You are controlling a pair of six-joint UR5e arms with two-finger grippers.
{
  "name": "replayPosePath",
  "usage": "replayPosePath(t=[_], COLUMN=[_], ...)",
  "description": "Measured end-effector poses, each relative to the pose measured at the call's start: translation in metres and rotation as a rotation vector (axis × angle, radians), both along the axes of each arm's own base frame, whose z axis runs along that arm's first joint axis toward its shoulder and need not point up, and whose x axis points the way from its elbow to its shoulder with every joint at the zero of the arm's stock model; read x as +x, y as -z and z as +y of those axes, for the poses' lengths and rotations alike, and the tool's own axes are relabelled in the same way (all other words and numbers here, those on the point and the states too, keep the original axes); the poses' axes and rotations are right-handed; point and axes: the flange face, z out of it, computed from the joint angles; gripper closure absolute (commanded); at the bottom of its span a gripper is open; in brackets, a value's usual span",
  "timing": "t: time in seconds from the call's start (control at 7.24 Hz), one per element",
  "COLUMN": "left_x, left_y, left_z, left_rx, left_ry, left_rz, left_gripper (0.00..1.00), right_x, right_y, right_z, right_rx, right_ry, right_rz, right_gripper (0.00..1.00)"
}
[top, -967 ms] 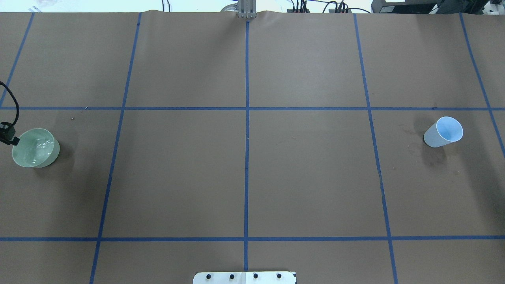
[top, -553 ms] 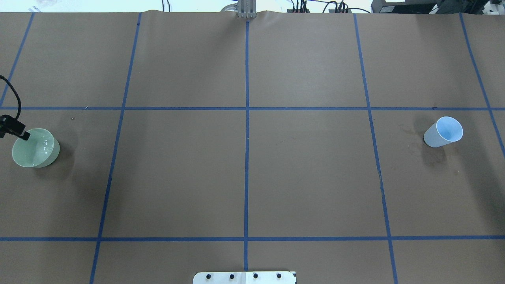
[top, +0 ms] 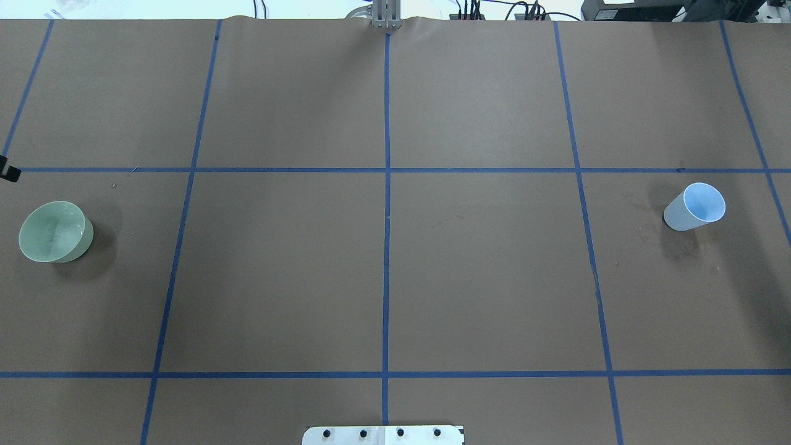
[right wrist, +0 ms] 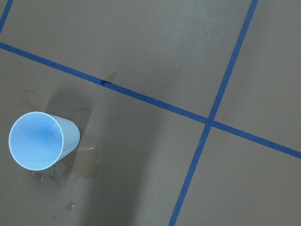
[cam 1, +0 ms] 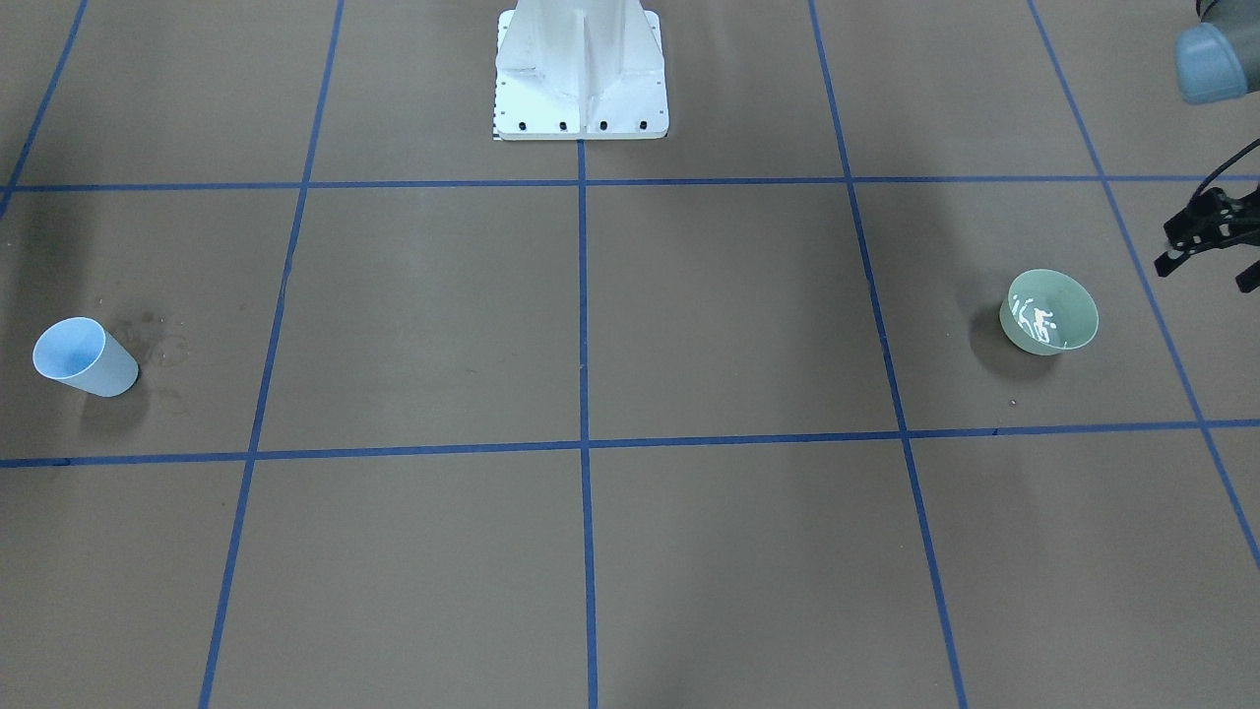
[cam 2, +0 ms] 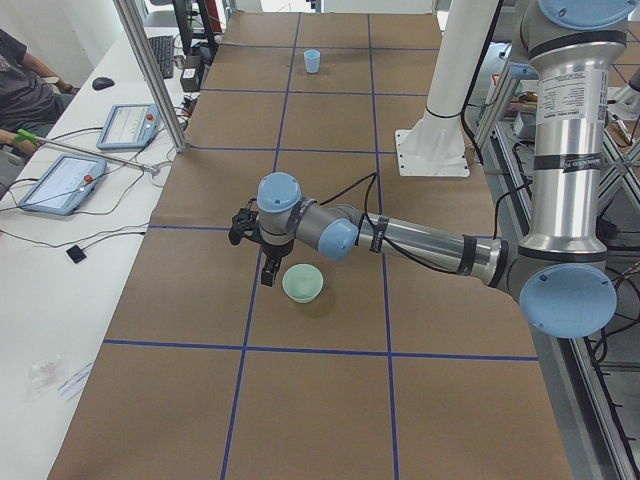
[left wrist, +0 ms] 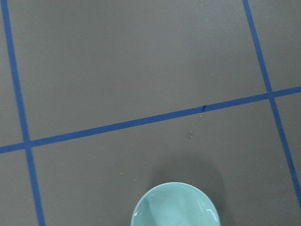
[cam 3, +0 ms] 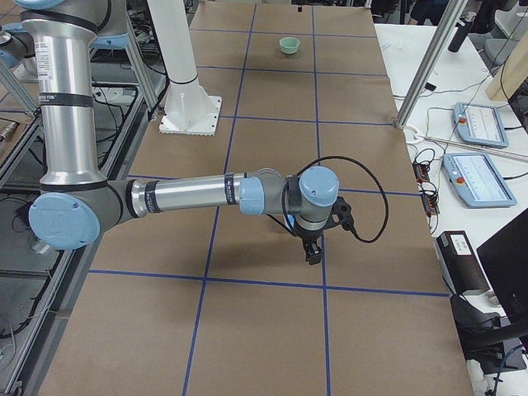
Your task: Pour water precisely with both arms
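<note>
A pale green bowl (cam 1: pixel 1049 312) stands on the brown table, and the water (cam 1: pixel 1039 323) in it shows as white glints. My left gripper (cam 1: pixel 1207 270) hangs open beside the bowl, nearer the table's end and apart from its rim, holding nothing. The left wrist view catches the bowl (left wrist: pixel 175 208) at its bottom edge. A light blue cup (top: pixel 695 207) stands upright at the other end and looks empty in the right wrist view (right wrist: pixel 40 140). My right gripper (cam 3: pixel 313 250) hangs over the table there. It is open.
The white pedestal (cam 1: pixel 581 74) is bolted at the robot's side of the table. Blue tape lines grid the brown paper. Wet marks (right wrist: pixel 82 162) lie around the cup. A person and two tablets (cam 2: pixel 60 182) are at the side bench.
My left gripper has drawn back from the bowl's rim, almost out of the overhead view. The ripples in the bowl have calmed. The cup has not moved.
</note>
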Motion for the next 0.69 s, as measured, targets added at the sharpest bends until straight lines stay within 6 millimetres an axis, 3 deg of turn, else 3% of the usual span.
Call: replayPosePath(t=[0.28, 0.41, 0.69], left_x=[-0.059, -0.078, -0.093], left_y=[-0.038, -0.041, -0.034], left_z=[0.016, 0.028, 0.047], left_rx=[-0.095, -0.112, -0.104], left_ry=[0.037, 0.069, 0.112], left_rz=[0.044, 0.059, 0.004], left_gripper=[0.0, 0.0, 0.0], right_x=[0.013, 0.024, 0.033], right_y=[-0.001, 0.003, 0.003], right_z=[-0.002, -0.001, 0.008], right_rx=[-0.022, -0.017, -0.019], right_ry=[-0.022, -0.043, -0.062], right_rz=[0.039, 0.064, 0.087], right_gripper=[0.01, 0.01, 0.01])
